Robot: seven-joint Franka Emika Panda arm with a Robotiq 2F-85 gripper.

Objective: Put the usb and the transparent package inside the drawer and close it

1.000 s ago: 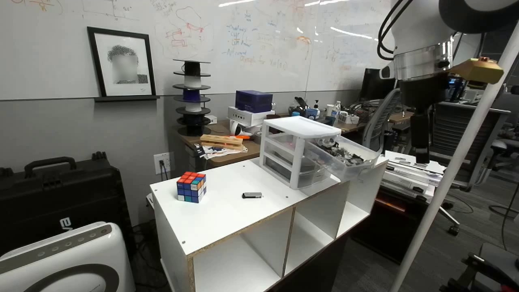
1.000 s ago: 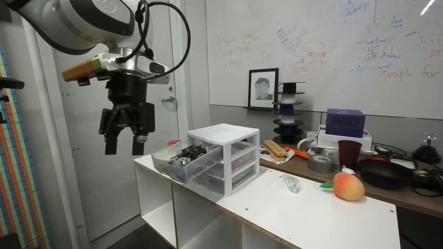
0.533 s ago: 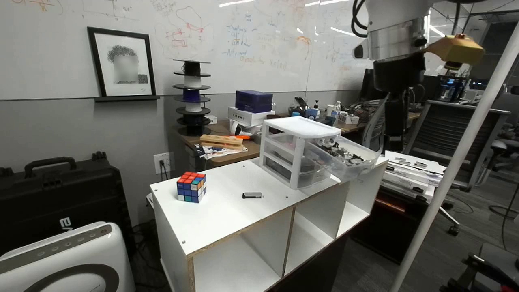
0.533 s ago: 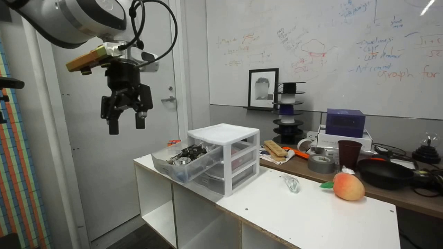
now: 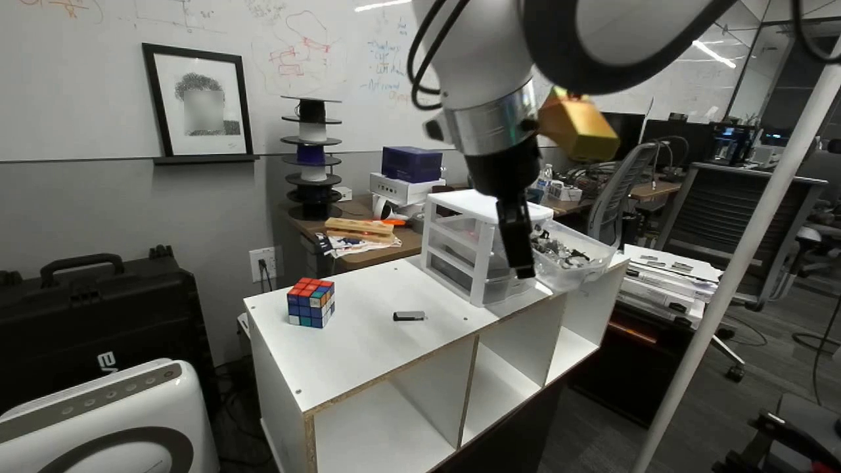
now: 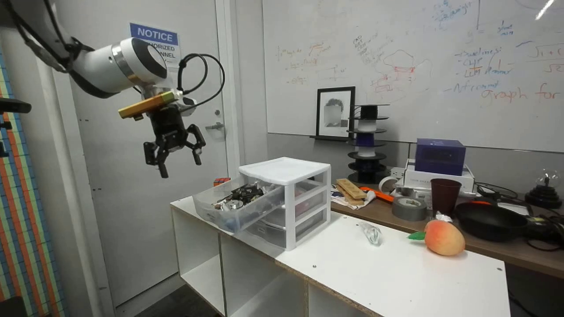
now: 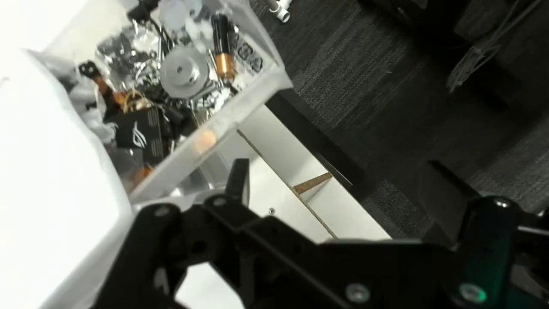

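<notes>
The usb (image 5: 409, 316), a small grey-and-black stick, lies on the white cabinet top in an exterior view. The transparent package (image 6: 371, 233), clear and crumpled, lies on the cabinet top beside the three-drawer unit (image 6: 288, 169) in an exterior view. The unit's top drawer (image 6: 216, 220) is pulled out and tilted down, full of small parts; it also shows in an exterior view (image 5: 578, 279) and the wrist view (image 7: 240, 111). My gripper (image 6: 180, 168) is open and empty, in the air above the drawer's level, tilted. It also shows in an exterior view (image 5: 523, 270) and the wrist view (image 7: 339, 165).
A colourful puzzle cube (image 5: 311, 303) stands on the cabinet top (image 5: 368, 355) near the usb. A toy peach (image 6: 444, 237) lies near the package. A desk (image 6: 410, 223) with a pan (image 6: 489, 220), tape and a cup stands behind. A white pole (image 5: 736, 276) stands nearby.
My gripper first rose, then swung across to the drawer unit's front side and tilted. Its fingers are still wide open. The usb, package and drawer have not moved.
</notes>
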